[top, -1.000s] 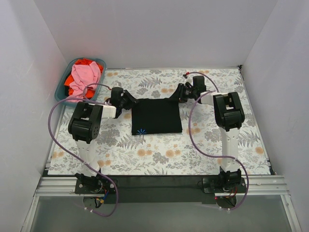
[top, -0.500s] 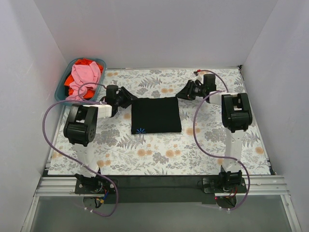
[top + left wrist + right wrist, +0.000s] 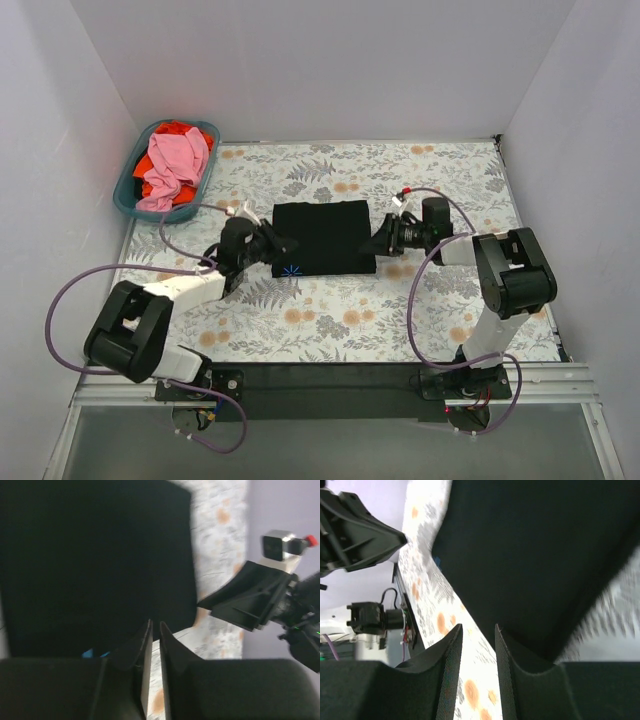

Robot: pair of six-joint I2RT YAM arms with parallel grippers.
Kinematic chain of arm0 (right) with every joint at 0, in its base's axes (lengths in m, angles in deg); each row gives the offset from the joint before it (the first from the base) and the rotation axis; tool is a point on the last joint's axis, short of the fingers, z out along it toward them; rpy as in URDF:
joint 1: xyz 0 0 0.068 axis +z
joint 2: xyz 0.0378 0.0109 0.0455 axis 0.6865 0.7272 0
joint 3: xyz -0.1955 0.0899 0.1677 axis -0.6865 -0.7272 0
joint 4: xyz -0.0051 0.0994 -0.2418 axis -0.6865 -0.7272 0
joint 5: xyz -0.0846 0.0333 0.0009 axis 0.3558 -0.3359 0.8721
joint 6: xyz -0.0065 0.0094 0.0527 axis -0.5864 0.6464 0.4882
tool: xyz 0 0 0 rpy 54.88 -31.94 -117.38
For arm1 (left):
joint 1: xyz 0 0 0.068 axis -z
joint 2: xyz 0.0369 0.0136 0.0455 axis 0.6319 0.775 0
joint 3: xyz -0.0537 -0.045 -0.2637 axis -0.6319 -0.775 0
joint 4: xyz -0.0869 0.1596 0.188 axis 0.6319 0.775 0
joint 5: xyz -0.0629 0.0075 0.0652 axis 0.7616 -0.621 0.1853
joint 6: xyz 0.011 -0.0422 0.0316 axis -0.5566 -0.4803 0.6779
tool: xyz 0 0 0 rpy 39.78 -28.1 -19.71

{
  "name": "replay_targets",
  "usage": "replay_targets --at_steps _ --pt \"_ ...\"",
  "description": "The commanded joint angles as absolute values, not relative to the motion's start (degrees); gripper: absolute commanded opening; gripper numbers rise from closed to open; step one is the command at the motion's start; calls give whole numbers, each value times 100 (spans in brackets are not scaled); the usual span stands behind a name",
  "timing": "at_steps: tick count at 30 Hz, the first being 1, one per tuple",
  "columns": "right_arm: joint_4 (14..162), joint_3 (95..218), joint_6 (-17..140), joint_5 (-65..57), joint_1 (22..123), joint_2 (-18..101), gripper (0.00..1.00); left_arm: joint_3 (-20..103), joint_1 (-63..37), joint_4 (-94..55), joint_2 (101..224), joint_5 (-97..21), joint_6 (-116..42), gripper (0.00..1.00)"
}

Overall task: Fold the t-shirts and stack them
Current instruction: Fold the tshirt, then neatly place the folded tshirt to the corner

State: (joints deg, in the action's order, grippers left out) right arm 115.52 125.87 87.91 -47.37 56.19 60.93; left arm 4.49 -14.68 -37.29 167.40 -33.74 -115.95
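A black t-shirt [image 3: 323, 236] lies folded into a flat rectangle in the middle of the table, with a tiny blue mark [image 3: 293, 270] at its near left corner. My left gripper [image 3: 284, 245] is raised above the shirt's left edge; in the left wrist view its jaws [image 3: 155, 626] are almost together with nothing between them, over the shirt's [image 3: 95, 555] edge. My right gripper [image 3: 379, 243] is at the shirt's right edge; its jaws [image 3: 478, 628] stand a little apart and empty beside the shirt [image 3: 540, 550]. A pink t-shirt [image 3: 176, 158] and an orange-red t-shirt [image 3: 150, 180] lie crumpled in the basket.
The teal plastic basket [image 3: 127, 199] stands at the far left corner of the floral table cover [image 3: 330, 320]. White walls close in the left, back and right sides. Purple cables loop beside both arms.
Both grippers have moved from the shirt's far corners toward me to about halfway along its sides, and both arms now reach out over the table. The black shirt has not moved.
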Motion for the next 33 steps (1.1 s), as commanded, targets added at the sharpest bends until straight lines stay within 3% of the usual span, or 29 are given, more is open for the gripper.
replay_targets --at_steps 1,8,13,17,23,27,33 --pt "12113 12052 8711 -4983 5548 6285 38 -446 -1564 -3873 16764 -3706 -11797 7" --pt "12579 11507 8500 -4887 5188 6989 27 -905 -1643 -3595 16861 -4268 -12087 0" --pt "12580 11401 8613 -4921 5134 6481 26 -932 -1775 -2884 16151 -4568 -12053 1" --pt "12589 11619 9079 -4878 5398 5760 28 -616 -1757 -2057 15263 -4980 -11711 16" --pt "12685 12664 9746 -4307 6724 5740 43 -10 -1775 -853 14357 -5560 -10981 42" --pt "13053 13262 10143 -3920 7392 6677 45 290 -1775 -430 13988 -5833 -10542 56" --pt "14134 13361 10872 -3568 7525 8104 46 238 -1766 -280 13512 -6238 -10022 66"
